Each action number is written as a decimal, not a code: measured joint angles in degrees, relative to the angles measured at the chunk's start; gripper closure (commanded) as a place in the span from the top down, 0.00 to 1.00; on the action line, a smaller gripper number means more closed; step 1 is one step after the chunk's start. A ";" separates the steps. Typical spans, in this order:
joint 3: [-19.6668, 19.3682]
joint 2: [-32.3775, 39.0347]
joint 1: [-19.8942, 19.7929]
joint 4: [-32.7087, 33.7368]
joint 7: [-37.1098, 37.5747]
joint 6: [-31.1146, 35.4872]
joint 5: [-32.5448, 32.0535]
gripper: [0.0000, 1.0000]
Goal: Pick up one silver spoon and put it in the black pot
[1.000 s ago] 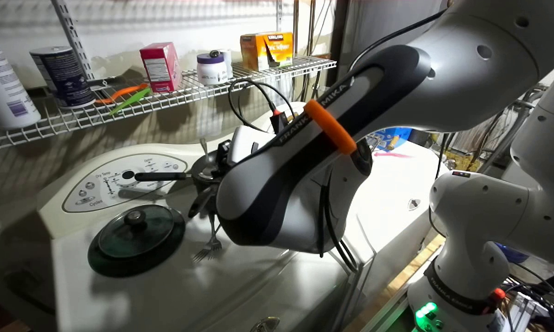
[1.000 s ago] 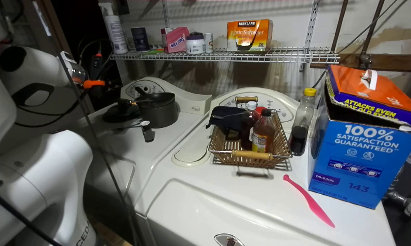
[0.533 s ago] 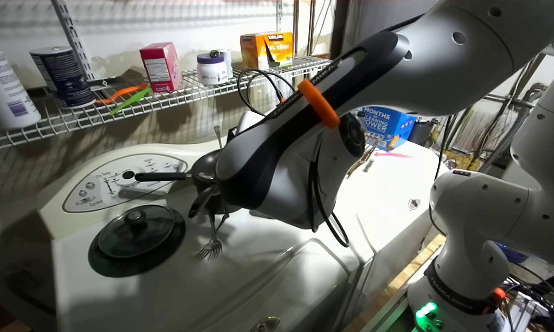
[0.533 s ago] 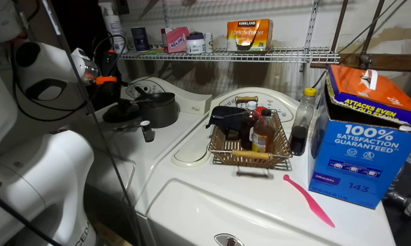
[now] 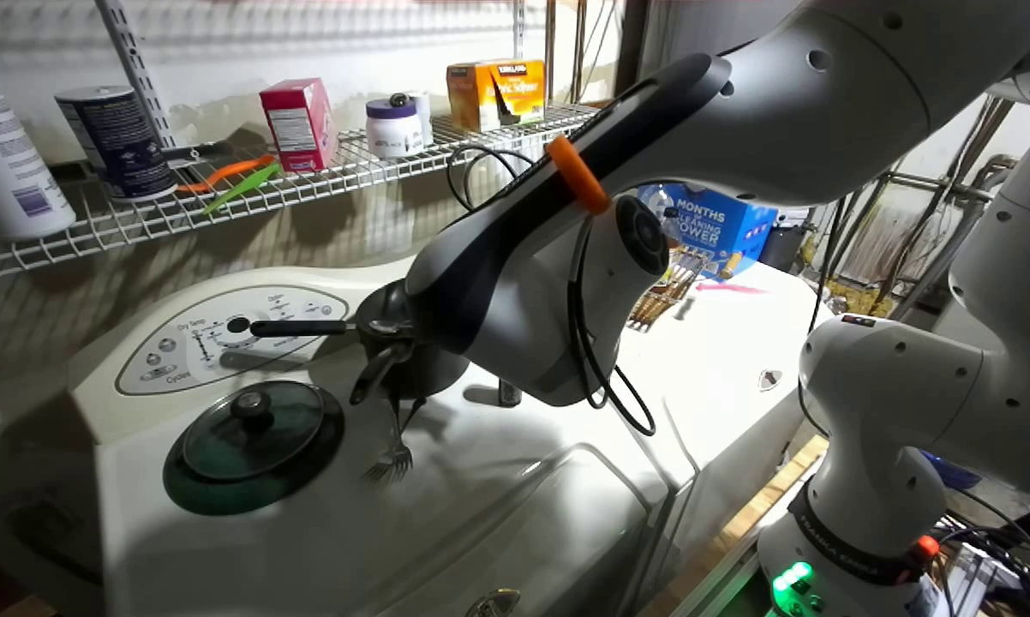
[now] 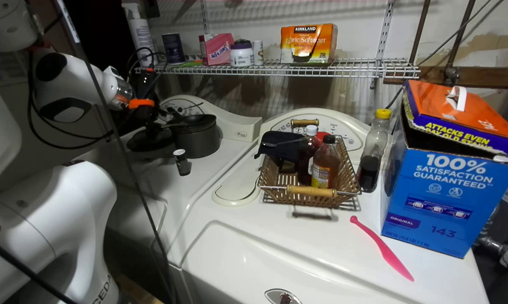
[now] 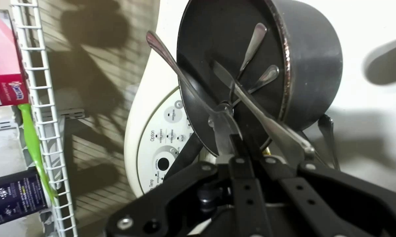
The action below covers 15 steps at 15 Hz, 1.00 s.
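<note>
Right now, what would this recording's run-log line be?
gripper: shut on silver spoon | spoon: not yet released | black pot: other cutlery inside | green lid: beside pot

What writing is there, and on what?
"KIRKLAND": orange box
"Fabric Softener": same
"Sweet'N Low": pink box
"100% SATISFACTION GUARANTEED": blue box
"ORIGINAL": same
"143": same
"MONTHS CLEANING POWER": same
"ATTACKS EVEN DAY OLD STAINS": box lid
"Option": control panel
"Dry Temp": same
"Cycles": same
"FRANKA EMIKA": robot base
"CEDA", apparently: arm
Rest: too small, blurred.

A dryer panel (image 5: 219, 339) and a fabric softener box (image 6: 308, 41) mark this as a laundry area.
</note>
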 measured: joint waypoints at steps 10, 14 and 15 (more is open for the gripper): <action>-0.05 0.01 -0.05 -0.65 -9.97 -0.27 4.88 0.04; -0.04 0.10 -0.05 -0.79 -9.56 -0.28 4.88 0.04; -0.05 0.10 -0.05 -0.79 -9.56 -0.28 4.88 0.04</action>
